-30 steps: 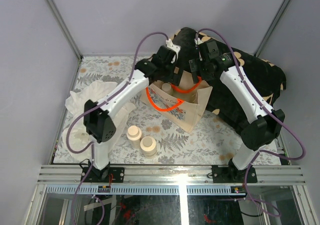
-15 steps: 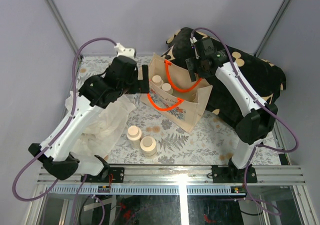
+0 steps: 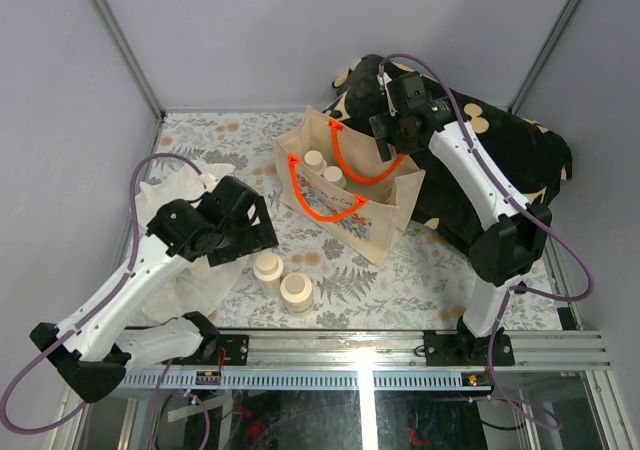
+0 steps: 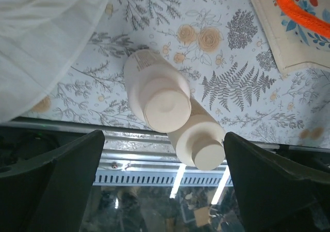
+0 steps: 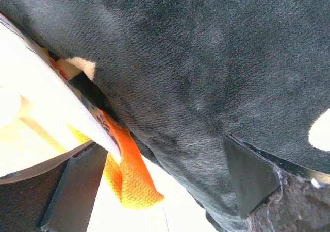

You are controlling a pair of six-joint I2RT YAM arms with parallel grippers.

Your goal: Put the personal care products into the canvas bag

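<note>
The canvas bag (image 3: 352, 198) stands open at the middle of the table (image 3: 420, 260). Two bottles (image 3: 314, 159) sit inside it toward its 10 o'clock corner, showing only their caps, with their bodies hidden by the walls. Two more bottles (image 3: 267, 266) stand just beside each other on the table at the bag's 7 o'clock. The left fingers (image 3: 252, 242) hang spread wide above that pair, holding nothing. The right fingers (image 3: 388, 140) are apart at the bag's 1 o'clock rim, with an orange handle (image 5: 124, 175) lying against one. A black cloth (image 3: 500, 160) at 3 o'clock is partly covered by the right arm. The bag's printed text is too small to read.
</note>
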